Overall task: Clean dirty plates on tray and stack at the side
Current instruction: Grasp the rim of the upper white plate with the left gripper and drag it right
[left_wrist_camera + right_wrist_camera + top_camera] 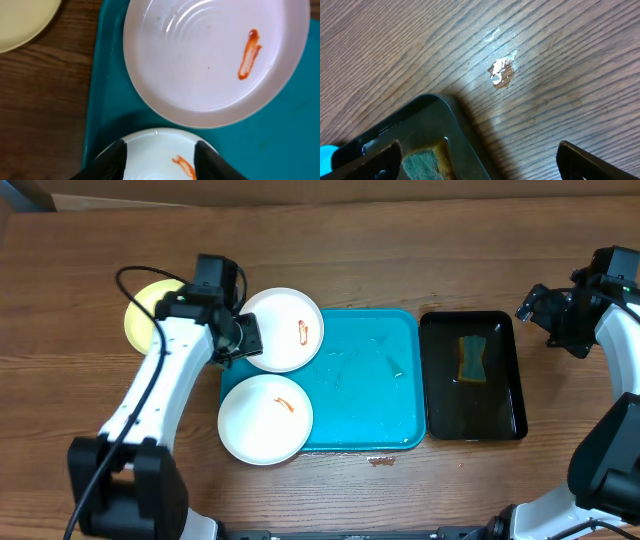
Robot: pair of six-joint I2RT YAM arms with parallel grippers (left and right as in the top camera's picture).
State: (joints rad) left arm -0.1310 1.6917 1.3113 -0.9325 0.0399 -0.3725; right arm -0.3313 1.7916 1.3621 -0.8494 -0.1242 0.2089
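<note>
Left gripper: my fingers stand partly apart with nothing clamped between them. The gap frames the far rim of the nearer white plate. Neither pad touches that rim.
Left gripper from overhead: it hangs over the left end of the turquoise tray, at the left edge of the farther white plate.
Nearer white plate: it sits on the tray's near left corner and juts past the rim over the table. It carries a short orange-red smear.
Farther white plate: it sits on the tray's far left corner and also overhangs the rim. It has a long upright smear towards its right side. The two white plates lie just beside each other.
Yellow-green plate: it lies off the tray, on the table to the left, partly hidden by my left arm.
Right gripper: the jaws are wide apart and hold nothing. It hovers over bare wood just past the far right corner of the black tray.
Black tray: it lies just right of the turquoise tray, with a sponge inside.
Table: it shows a wet brown spot near my right gripper.
</note>
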